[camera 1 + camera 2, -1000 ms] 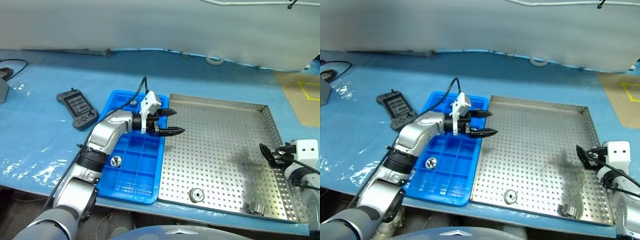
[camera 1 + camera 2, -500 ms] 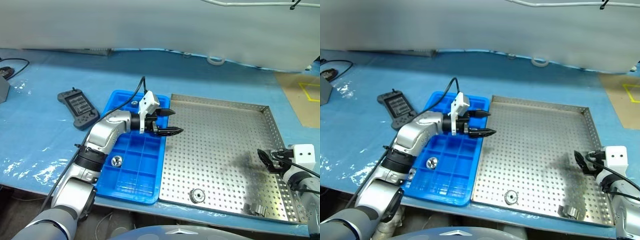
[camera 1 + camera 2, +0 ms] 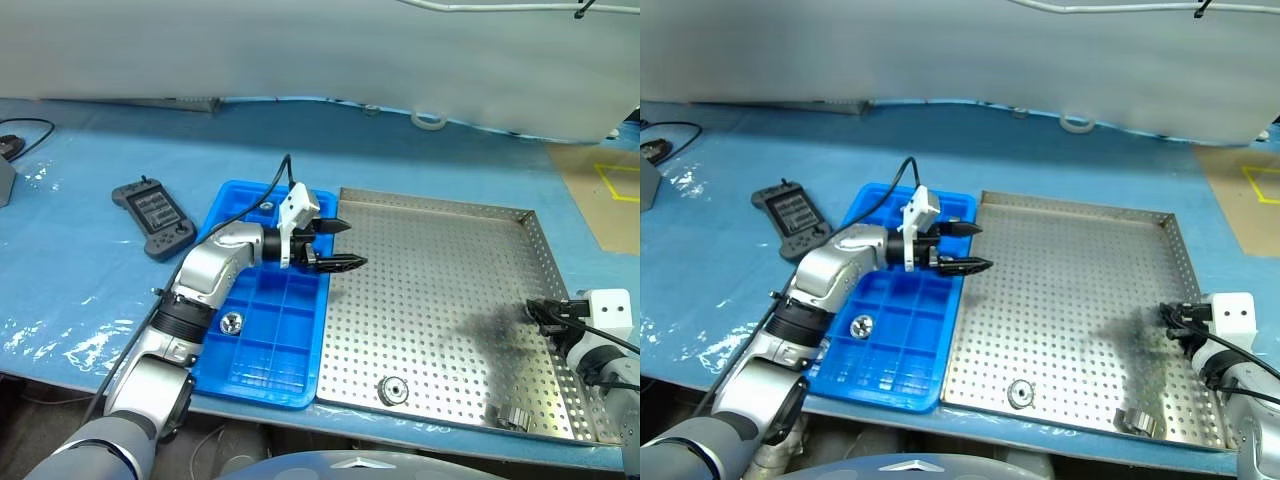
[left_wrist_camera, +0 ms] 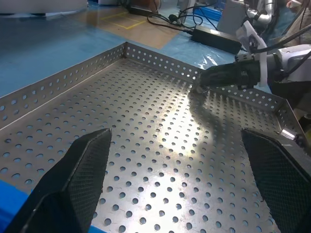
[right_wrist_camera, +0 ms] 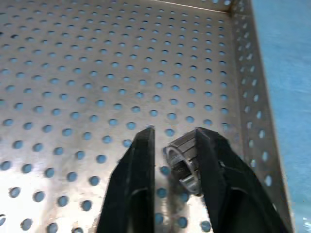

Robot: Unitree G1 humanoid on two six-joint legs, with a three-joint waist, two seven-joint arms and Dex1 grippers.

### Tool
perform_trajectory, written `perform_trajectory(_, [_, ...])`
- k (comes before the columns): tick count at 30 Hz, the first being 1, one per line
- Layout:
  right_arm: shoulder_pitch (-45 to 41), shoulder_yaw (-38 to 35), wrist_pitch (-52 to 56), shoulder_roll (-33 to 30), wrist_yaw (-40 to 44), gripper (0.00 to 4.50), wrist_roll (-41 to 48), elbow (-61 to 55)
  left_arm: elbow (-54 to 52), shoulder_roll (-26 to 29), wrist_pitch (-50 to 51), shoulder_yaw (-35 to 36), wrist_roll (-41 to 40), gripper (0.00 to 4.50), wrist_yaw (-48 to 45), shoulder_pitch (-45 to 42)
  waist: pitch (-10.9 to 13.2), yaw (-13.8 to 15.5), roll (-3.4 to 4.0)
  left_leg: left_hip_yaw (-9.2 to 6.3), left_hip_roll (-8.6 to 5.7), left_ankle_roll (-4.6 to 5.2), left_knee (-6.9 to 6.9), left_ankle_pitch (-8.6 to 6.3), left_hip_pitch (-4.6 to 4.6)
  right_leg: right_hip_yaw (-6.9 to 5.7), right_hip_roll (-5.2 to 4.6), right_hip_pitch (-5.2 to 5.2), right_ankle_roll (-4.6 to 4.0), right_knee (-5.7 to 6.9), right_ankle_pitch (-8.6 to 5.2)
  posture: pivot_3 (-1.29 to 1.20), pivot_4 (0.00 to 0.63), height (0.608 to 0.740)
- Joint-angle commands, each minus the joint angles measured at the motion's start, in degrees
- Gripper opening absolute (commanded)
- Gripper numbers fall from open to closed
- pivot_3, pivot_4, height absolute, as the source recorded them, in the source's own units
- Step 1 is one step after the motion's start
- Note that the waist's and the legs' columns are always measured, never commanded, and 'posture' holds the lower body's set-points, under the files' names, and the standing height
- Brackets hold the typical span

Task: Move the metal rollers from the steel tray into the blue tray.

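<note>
**Now grasp: right fingers closing around a roller at the steel tray's right rim**

Your right gripper (image 5: 172, 160) has its fingers closing around a metal roller (image 5: 183, 158), low over the perforated floor of the steel tray (image 3: 440, 250) near its right rim. I judge the pick step to be at the point of grasp, with the carry not yet begun.

Two more rollers lie in the steel tray: one near the front rim (image 3: 393, 390), one at the front right corner (image 3: 512, 417). At least two rollers sit in compartments of the blue tray (image 3: 262, 365), which lies on the bench touching the steel tray's left side.

Your left gripper (image 3: 335, 244) hovers with fingers spread and empty over the seam between the trays.

Next, raise the right hand clear of the rim, then cross the steel tray toward a free blue compartment. Mind the left arm on the way.
</note>
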Motion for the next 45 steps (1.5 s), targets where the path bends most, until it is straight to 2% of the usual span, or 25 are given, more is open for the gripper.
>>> perform_trajectory(1, [-0.3, 0.0, 2.2, -0.5, 0.9, 0.29, 2.0, -3.3, -0.4, -0.4, -1.5, 0.9, -0.2, 4.5, -0.2, -1.4, 0.0, 0.0, 0.01, 0.0, 0.0, 0.0, 0.0, 0.0, 0.0, 0.0, 0.0, 0.0, 0.0, 0.0, 0.0, -0.34, 0.15, 0.74])
perform_trajectory(2, [-0.5, 0.0, 2.7, -0.6, 1.3, 0.02, 2.6, -3.8, 0.3, -0.5, -2.2, 0.9, 0.1, 4.5, -0.3, -1.3, 0.0, 0.0, 0.04, 0.0, 0.0, 0.0, 0.0, 0.0, 0.0, 0.0, 0.0, 0.0, 0.0, 0.0, 0.0, -0.34, 0.15, 0.74])
perform_trajectory(8, [-0.8, -0.3, 5.8, -0.7, 4.3, 0.02, 6.9, -6.6, 11.1, -1.1, -12.1, 0.9, 2.8, 4.5, -3.5, -0.4, 0.0, 0.1, 0.05, 0.0, -0.01, -0.01, -0.05, 0.01, -0.04, 0.0, 0.0, -0.06, 0.01, -0.04, 0.0, -0.33, 0.15, 0.74])
perform_trajectory(13, [-2.5, -4.8, 9.7, 0.9, 6.0, 0.02, 18.0, -10.1, 22.6, -1.8, -21.2, 1.7, 4.8, 4.5, -6.6, -1.4, 0.0, 0.2, 0.04, 0.0, -0.01, 0.0, -0.04, 0.01, -0.04, 0.0, -0.01, -0.06, 0.01, -0.05, 0.0, -0.33, 0.15, 0.74])
perform_trajectory(17, [-4.1, -5.6, 6.6, -0.2, 3.7, 0.02, 15.1, -8.2, 26.3, -2.1, -23.7, 2.5, 5.4, 4.5, -8.0, -2.7, 0.0, 0.4, 0.02, 0.0, -0.01, 0.0, -0.02, 0.01, 0.0, 0.0, -0.02, 0.0, 0.01, -0.04, 0.0, -0.33, 0.15, 0.74])
perform_trajectory(21, [-3.6, -5.0, 3.7, -1.0, 4.4, 0.85, 12.5, -6.4, 26.0, -2.5, -23.7, 2.8, 5.7, 4.5, -8.4, -2.9, 0.0, 0.4, 0.02, 0.0, -0.01, -0.01, -0.07, 0.02, -0.05, 0.0, -0.01, -0.08, 0.0, -0.01, 0.0, -0.33, 0.15, 0.74])
perform_trajectory(25, [-2.5, -6.5, 7.2, -0.5, 4.0, 2.21, 15.0, -5.6, 24.7, -2.7, -23.1, 2.8, 5.8, 4.5, -8.4, -2.4, 0.0, 0.4, 0.01, 0.02, -0.01, -0.01, -0.06, 0.02, -0.04, 0.0, -0.02, -0.07, 0.0, 0.0, 0.0, -0.33, 0.15, 0.74])
perform_trajectory(32, [-1.3, -5.7, 4.6, 0.0, 0.5, 4.46, 10.8, -4.5, 23.5, -2.6, -22.3, 3.0, 5.8, 4.5, -8.4, -1.9, 0.0, 0.4, 0.01, 0.02, -0.01, -0.05, -0.13, 0.03, -0.03, 0.0, -0.02, -0.09, 0.01, -0.05, 0.0, -0.34, 0.15, 0.74])
perform_trajectory(41, [-0.4, -4.8, 3.7, 0.9, -0.5, 4.46, 8.5, 0.2, 23.1, -3.2, -22.4, 4.2, 5.0, 4.5, -7.7, -2.1, 0.0, 0.3, 0.01, 0.04, -0.01, -0.06, -0.15, 0.03, -0.04, 0.0, -0.02, -0.11, 0.01, -0.07, 0.0, -0.34, 0.15, 0.74])
perform_trajectory(45, [0.0, -4.0, 2.9, 1.2, -0.4, 4.46, 7.7, 0.7, 20.1, -2.8, -18.8, 5.2, 3.2, 4.5, -9.0, -3.8, 0.0, 0.2, 0.01, 0.04, -0.01, -0.06, -0.16, 0.03, -0.05, 0.0, -0.02, -0.12, 0.01, -0.06, 0.0, -0.34, 0.15, 0.74])
